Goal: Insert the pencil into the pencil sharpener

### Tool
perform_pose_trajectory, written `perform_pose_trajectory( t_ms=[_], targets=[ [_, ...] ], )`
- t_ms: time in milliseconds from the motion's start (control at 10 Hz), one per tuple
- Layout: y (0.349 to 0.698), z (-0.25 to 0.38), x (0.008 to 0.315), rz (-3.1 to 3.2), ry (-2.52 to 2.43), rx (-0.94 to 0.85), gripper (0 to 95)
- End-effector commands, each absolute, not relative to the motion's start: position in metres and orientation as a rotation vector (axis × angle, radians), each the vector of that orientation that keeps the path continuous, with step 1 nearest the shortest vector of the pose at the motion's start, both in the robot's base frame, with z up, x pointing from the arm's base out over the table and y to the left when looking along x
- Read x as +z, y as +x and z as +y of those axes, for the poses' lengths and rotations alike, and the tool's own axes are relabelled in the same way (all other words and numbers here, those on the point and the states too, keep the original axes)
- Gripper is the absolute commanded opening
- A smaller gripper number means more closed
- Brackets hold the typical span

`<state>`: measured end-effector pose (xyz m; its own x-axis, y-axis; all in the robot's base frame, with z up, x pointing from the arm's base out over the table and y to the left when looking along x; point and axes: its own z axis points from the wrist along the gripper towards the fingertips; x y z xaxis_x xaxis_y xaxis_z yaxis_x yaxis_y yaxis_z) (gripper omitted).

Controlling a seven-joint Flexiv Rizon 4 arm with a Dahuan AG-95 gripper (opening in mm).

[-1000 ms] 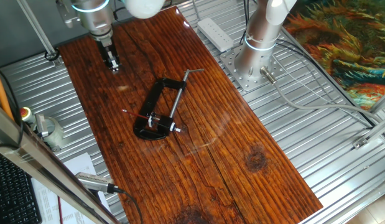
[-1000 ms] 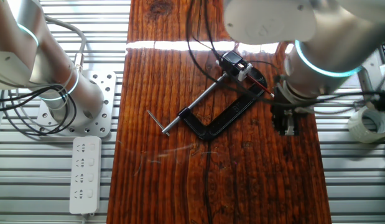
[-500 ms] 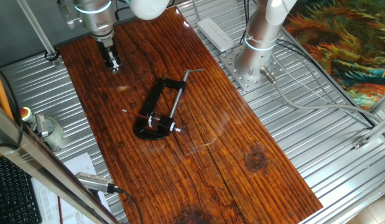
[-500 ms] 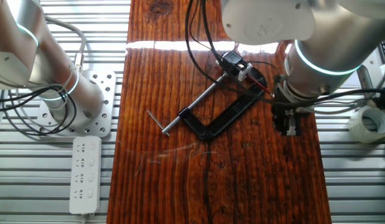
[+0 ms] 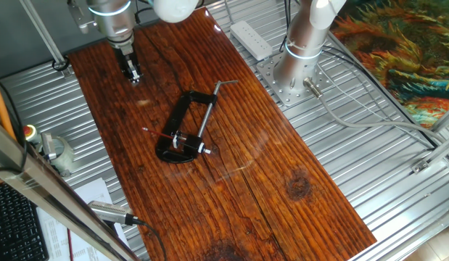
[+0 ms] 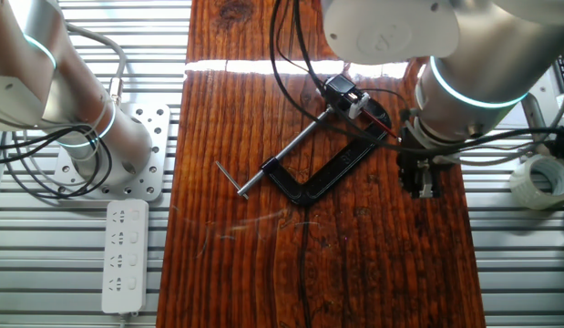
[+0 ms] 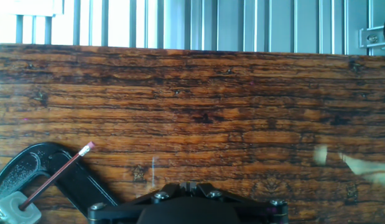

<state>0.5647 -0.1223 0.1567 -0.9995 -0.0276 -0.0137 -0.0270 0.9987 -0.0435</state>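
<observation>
The pencil (image 6: 380, 122) is a thin dark-red stick lying across the end of the black C-clamp (image 6: 323, 173). In the hand view the pencil (image 7: 55, 176) runs from its pale tip at upper right down to a pale block at the bottom left corner. The pencil sharpener (image 6: 342, 91) is a small black-and-white block at the clamp's screw end, touching the pencil's other end. My gripper (image 6: 423, 185) is shut and empty, just right of the clamp, near the board's edge. It also shows in both fixed views (image 5: 131, 73) and in the hand view (image 7: 191, 185).
The clamp's silver screw rod (image 6: 286, 153) points toward a second arm's base (image 6: 99, 146). A white power strip (image 6: 125, 253) lies on the metal table beside the wooden board (image 6: 354, 264). A tape roll (image 6: 541, 180) sits right of the board.
</observation>
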Motion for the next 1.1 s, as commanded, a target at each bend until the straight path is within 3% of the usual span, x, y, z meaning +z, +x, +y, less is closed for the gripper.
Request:
perform_pose_trajectory(
  t_ms=[100, 1100],
  targets=[
    [0.5641, -0.1222, 0.1571, 3.121, -0.025, -0.089, 0.0],
    [0.5647, -0.1218, 0.1575, 3.12, -0.016, -0.057, 0.0]
  ],
)
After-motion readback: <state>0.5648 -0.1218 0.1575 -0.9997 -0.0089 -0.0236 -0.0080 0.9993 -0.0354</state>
